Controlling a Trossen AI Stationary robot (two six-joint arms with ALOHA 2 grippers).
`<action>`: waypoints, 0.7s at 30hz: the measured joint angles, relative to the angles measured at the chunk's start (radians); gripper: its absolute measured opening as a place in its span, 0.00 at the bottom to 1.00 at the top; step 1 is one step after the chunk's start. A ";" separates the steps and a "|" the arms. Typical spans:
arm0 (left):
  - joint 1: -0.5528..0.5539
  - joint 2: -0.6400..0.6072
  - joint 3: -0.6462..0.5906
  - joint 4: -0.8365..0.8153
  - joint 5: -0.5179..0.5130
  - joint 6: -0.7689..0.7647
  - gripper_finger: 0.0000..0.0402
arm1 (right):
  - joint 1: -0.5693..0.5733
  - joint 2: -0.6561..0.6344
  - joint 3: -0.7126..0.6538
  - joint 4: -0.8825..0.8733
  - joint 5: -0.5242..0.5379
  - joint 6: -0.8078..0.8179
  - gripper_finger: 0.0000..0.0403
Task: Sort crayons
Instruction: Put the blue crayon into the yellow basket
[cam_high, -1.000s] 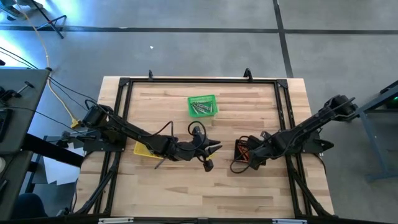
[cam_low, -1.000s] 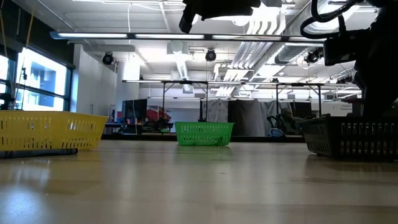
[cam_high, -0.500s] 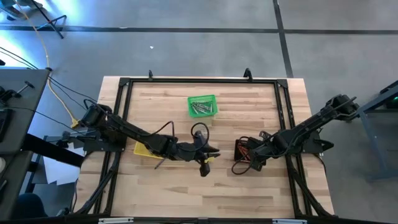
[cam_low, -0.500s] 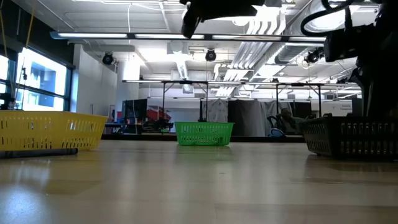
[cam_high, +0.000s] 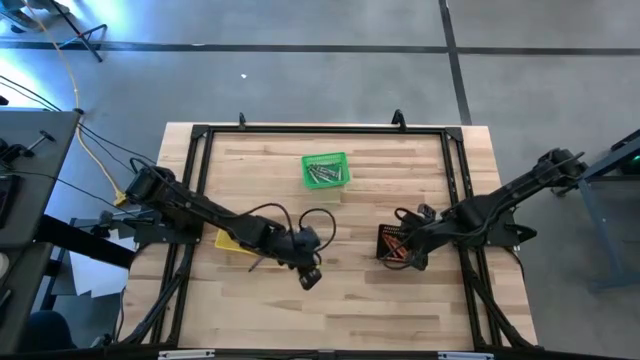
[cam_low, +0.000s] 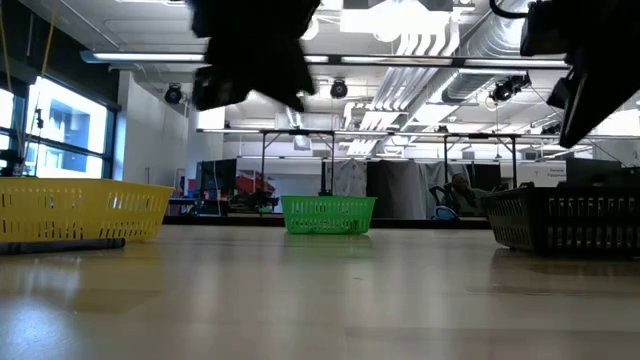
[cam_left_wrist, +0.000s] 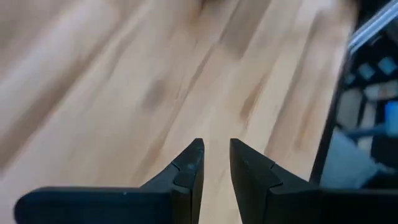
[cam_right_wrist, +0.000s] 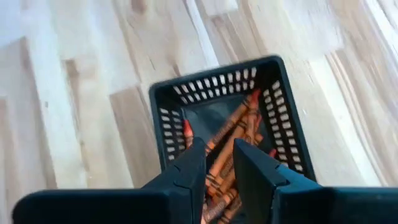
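Orange-red crayons (cam_right_wrist: 231, 132) lie in a heap inside the black mesh basket (cam_right_wrist: 283, 118), which stands right of the table's middle (cam_high: 385, 232). My right gripper (cam_right_wrist: 219, 149) hangs open just above them, pointing steeply down, with nothing between its fingers. Grey crayons (cam_high: 326, 175) lie in the green basket (cam_high: 310, 162) at the far middle. My left gripper (cam_left_wrist: 216, 149) stands open over bare wood near the table's middle (cam_high: 310, 278), empty. The yellow basket (cam_high: 228, 241) is mostly hidden under the left arm.
A black frame (cam_high: 200, 135) runs along the table's far edge and both sides. In the low view the yellow basket (cam_low: 80, 210), green basket (cam_low: 328, 214) and black basket (cam_low: 565, 220) stand apart, with bare wood (cam_low: 320, 290) between and in front of them.
My left gripper has swung from pointing toward the table's right to pointing down and toward the near edge, rolling and sinking as it went. My right gripper has risen over the black basket, so more of the orange-red crayons show beneath it.
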 joint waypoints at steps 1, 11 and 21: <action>-0.004 0.000 0.000 -0.039 0.031 -0.030 0.17 | 0.000 -0.009 0.000 0.012 0.001 -0.007 0.19; -0.094 0.000 0.000 -0.350 0.148 -0.340 0.17 | 0.000 -0.033 0.000 0.023 0.008 -0.079 0.19; -0.214 0.001 0.000 -0.456 0.144 -0.559 0.17 | 0.000 -0.033 0.000 0.022 0.059 -0.163 0.19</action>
